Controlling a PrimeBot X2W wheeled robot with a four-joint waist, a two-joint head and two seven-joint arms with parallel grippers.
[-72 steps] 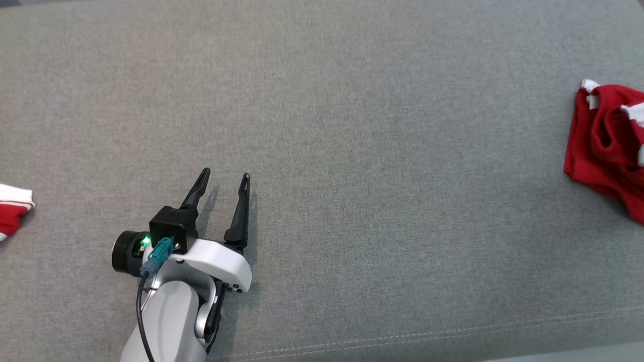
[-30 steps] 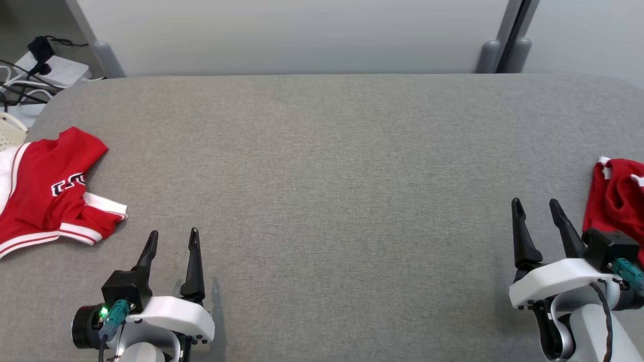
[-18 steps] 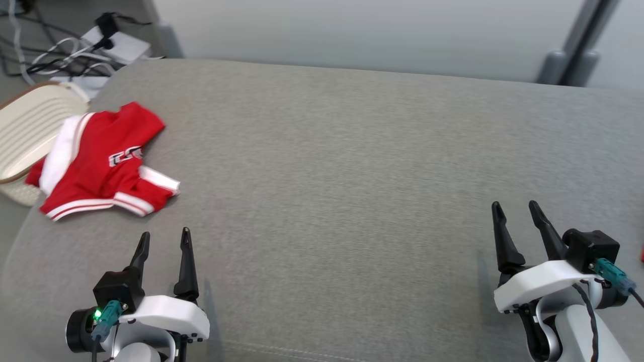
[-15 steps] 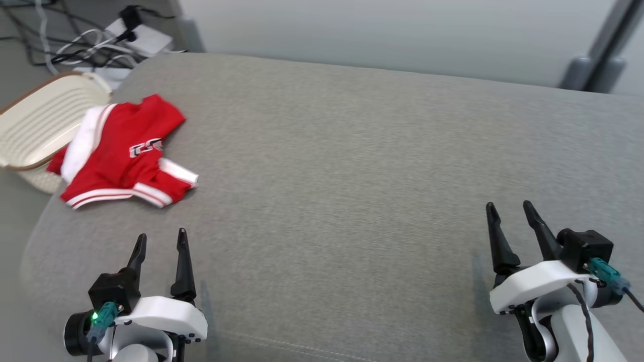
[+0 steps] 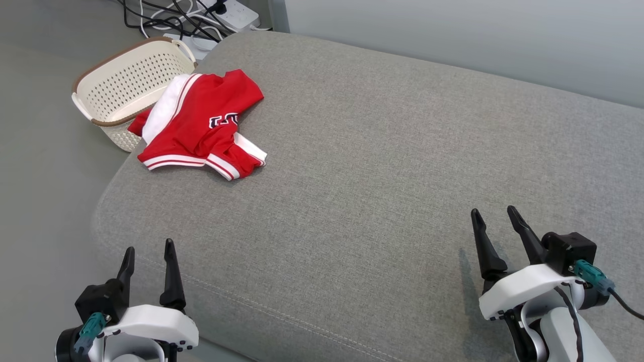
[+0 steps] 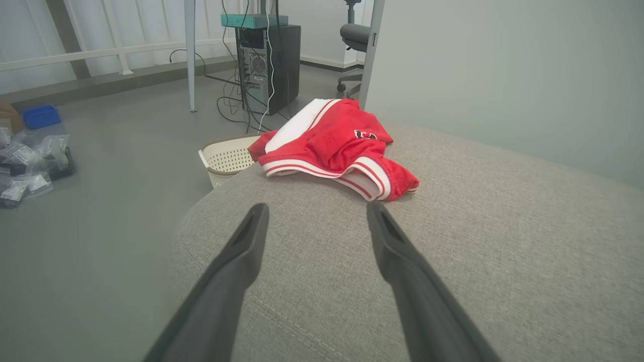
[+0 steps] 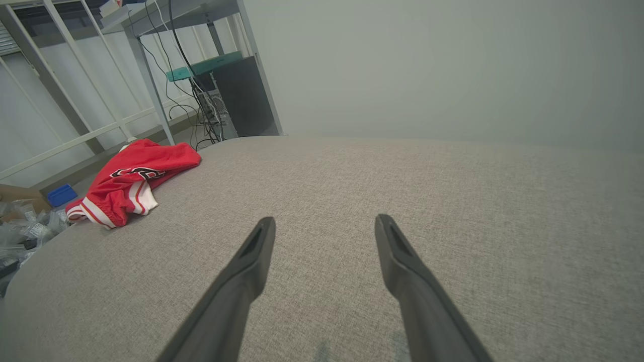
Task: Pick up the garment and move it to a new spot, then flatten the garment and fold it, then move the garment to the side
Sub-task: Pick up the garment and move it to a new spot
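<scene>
A crumpled red garment (image 5: 201,125) with white trim and dark lettering (image 6: 332,146) lies at the far left corner of the grey cushion (image 5: 392,166), partly overhanging a basket. It also shows ahead of the left fingers and far to the left (image 7: 133,178) in the right wrist view. My left gripper (image 5: 148,254) hovers open at the cushion's near left edge, well short of the garment. My right gripper (image 5: 495,221) stands open over the near right of the cushion, with nothing between its fingers.
A cream perforated basket (image 5: 126,83) sits on the floor against the cushion's left end. Cables and a power strip (image 5: 221,10) lie behind it. A grey wall (image 5: 478,35) backs the cushion. A desk with a computer tower (image 6: 269,60) stands further off.
The head camera has turned left, bringing the basket and the red garment further into view. Another red garment at the right edge has left the picture. Both grippers stay open.
</scene>
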